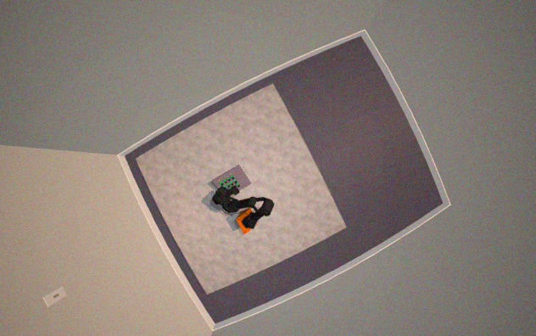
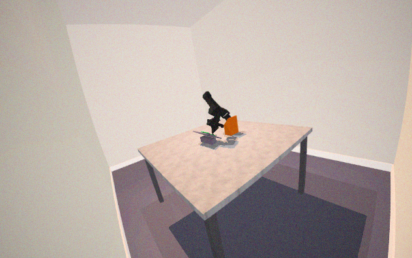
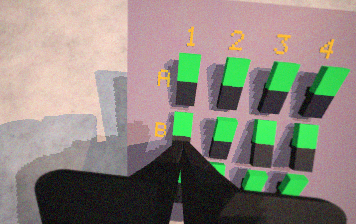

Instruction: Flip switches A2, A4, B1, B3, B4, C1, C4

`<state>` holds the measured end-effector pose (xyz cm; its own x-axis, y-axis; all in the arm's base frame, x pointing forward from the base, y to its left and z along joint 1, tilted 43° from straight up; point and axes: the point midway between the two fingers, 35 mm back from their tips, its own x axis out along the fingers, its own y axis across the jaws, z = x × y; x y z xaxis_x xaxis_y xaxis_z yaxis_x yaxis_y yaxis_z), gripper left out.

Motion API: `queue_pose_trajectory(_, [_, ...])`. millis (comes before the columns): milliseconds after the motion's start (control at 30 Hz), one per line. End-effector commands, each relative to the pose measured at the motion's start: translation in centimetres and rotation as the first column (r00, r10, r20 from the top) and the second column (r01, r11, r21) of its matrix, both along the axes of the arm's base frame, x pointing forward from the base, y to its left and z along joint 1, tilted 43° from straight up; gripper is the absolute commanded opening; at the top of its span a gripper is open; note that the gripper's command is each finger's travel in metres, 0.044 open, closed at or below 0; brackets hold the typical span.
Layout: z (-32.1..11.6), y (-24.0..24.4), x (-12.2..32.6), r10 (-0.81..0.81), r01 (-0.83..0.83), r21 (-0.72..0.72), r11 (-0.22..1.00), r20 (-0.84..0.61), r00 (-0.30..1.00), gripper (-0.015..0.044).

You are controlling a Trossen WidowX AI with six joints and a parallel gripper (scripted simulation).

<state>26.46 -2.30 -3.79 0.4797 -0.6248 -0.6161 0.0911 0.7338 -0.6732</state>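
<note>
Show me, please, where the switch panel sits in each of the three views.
Top: the switch panel is just left of centre, up-left of the arm.
Exterior: seen edge-on, mid-frame, left of the orange base.
Wrist: fills the right side.
Shared landmark: the shut gripper.

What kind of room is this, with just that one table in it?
Probably a bare test room for a robot: plain walls, one table on a dark floor, and on it only a small black arm and a panel of green switches, its shut gripper by switch B1.
</note>
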Motion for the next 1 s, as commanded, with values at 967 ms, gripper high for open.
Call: queue_pose_trajectory(967, [-0.52, -0.35, -0.04, 0.004, -0.004, -0.003, 1.000, -0.014, 1.000, 0.0000])
